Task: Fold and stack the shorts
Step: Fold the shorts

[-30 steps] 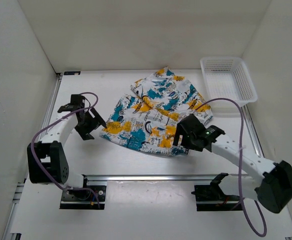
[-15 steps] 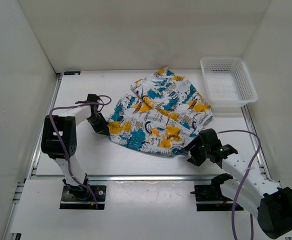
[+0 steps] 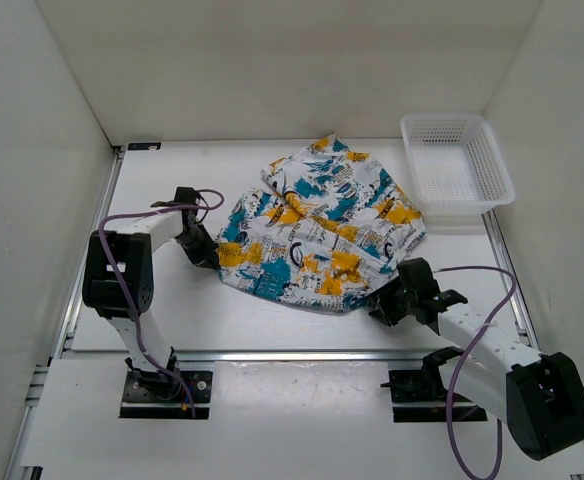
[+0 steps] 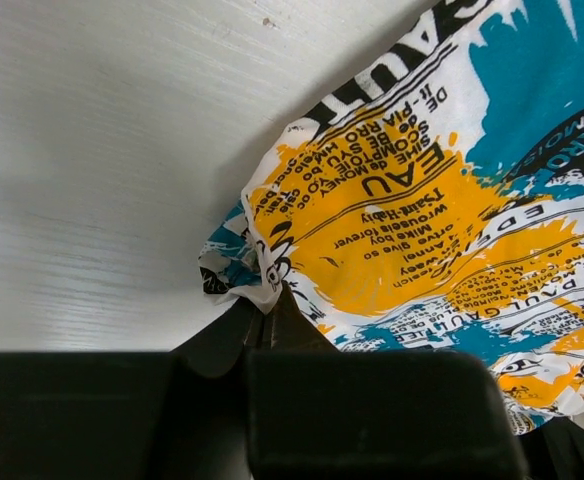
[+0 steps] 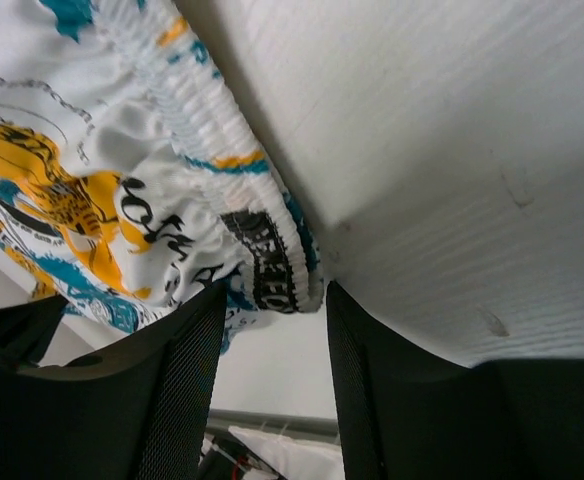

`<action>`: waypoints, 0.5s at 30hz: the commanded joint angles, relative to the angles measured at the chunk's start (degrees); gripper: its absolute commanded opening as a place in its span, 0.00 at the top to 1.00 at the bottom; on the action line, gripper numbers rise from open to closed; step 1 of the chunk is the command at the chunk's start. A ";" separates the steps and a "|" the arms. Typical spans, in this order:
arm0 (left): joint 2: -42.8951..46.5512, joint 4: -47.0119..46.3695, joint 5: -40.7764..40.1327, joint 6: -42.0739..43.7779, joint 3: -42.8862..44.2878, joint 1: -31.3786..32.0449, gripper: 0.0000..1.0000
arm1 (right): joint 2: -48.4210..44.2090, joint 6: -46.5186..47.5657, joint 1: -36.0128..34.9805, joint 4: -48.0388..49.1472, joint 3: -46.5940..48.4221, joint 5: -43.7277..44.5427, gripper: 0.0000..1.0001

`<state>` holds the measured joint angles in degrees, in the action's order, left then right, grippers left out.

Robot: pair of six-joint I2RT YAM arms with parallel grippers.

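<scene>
A white bench (image 3: 172, 180) with a faint grain fills the middle of the frame. Plain white walls box it in: a back wall (image 3: 292, 60) across the top, a left wall (image 3: 22, 180) and a right wall (image 3: 567, 130). Aluminium rails (image 3: 292, 355) edge its lower and side borders. The light is even and the shadows are soft.

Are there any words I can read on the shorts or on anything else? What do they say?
"EAU": big black letters on a yellow-orange patch of the shorts, left wrist view.
"N PAUL": in the shorts' print, right edge of that view.
Small lines around "EAU", and the black waistband lettering in the right wrist view: too blurred to read.
Basket: no text.
</scene>
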<state>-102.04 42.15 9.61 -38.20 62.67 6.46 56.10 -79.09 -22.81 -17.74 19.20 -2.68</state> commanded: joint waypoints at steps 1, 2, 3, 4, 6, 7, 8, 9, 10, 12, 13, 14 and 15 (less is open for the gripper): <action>3.43 -0.75 -0.72 -0.04 0.96 -0.04 0.90 | 0.42 -0.36 1.01 2.62 0.31 3.20 0.51; 3.95 -0.75 -0.73 -0.04 0.44 -0.04 0.90 | 0.42 -0.36 1.01 2.62 0.31 3.73 0.51; 3.95 -0.75 -0.73 -0.04 0.43 -0.04 0.90 | 0.42 -0.36 1.01 2.01 -0.30 4.52 0.51; 3.95 -0.75 -0.73 -0.04 0.43 -0.04 0.90 | -1.15 -0.36 1.01 2.00 -0.30 4.52 0.51; 4.48 -0.75 -0.73 -0.04 0.43 -0.04 0.90 | -2.30 -0.36 1.01 2.79 -1.18 5.05 0.47; 4.48 -0.75 -0.73 -0.04 0.43 -0.04 0.90 | -2.83 -0.36 1.53 4.01 -2.92 5.05 0.45; 4.48 -0.75 -0.73 -0.04 -0.09 -0.04 0.90 | -2.83 -0.36 1.54 4.90 -2.94 5.05 0.44; 4.48 -0.75 -0.73 -0.04 -0.10 -0.04 0.90 | -1.44 -0.36 1.54 6.21 -2.94 5.05 0.44; 4.48 -0.75 -0.73 -0.04 -0.10 -0.04 0.90 | -0.21 0.33 1.54 6.22 -2.33 4.27 0.47; 4.48 -0.75 -0.12 -0.56 -0.10 -0.04 0.90 | 3.64 1.12 1.54 7.09 -1.19 2.60 0.64; 4.48 -0.75 -0.11 -0.56 -0.10 -0.04 0.90 | 4.54 1.13 1.54 7.10 0.03 2.59 0.72; 4.48 -0.75 0.50 -0.56 -0.10 -0.04 0.90 | 5.16 1.65 1.54 7.10 0.66 2.59 0.91; 4.48 -0.75 0.50 -1.09 0.43 -0.04 0.90 | 5.16 1.66 1.54 5.71 1.36 2.59 0.98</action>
<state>-101.23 41.95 9.54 -38.57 62.61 6.46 59.94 -78.59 -21.43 -11.46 18.37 -0.62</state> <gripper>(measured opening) 0.111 0.074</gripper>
